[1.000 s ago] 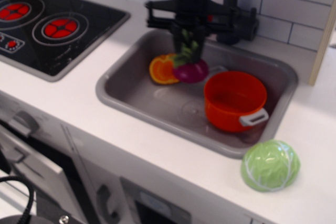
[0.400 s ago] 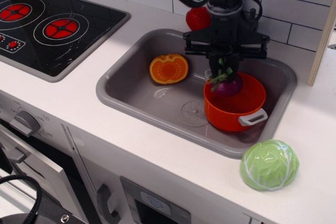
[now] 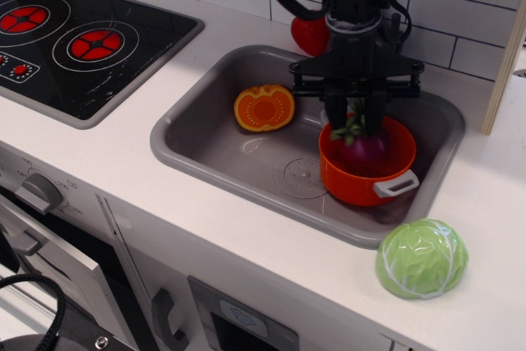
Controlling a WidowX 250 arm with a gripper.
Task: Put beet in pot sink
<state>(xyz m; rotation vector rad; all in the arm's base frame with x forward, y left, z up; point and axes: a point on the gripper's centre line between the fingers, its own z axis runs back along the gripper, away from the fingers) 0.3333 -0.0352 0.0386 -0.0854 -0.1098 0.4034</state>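
The dark magenta beet (image 3: 367, 152) with its green stalks sits inside the orange-red pot (image 3: 353, 187). The pot stands at the right side of the grey sink (image 3: 209, 133). My black gripper (image 3: 355, 121) hangs straight above the pot. Its two fingers stand apart on either side of the beet's stalks, and the bulb rests low in the pot. The arm hides the sink's back wall behind the pot.
An orange slice (image 3: 264, 108) lies in the sink's back left. A pale green cabbage (image 3: 422, 258) sits on the counter in front of the sink's right corner. A red toy (image 3: 309, 34) stands behind the sink. A black stove (image 3: 82, 39) lies at the left.
The gripper carried the beet from beside the orange slice rightward over the pot and lowered it in. Its fingers now stand wider apart than before.
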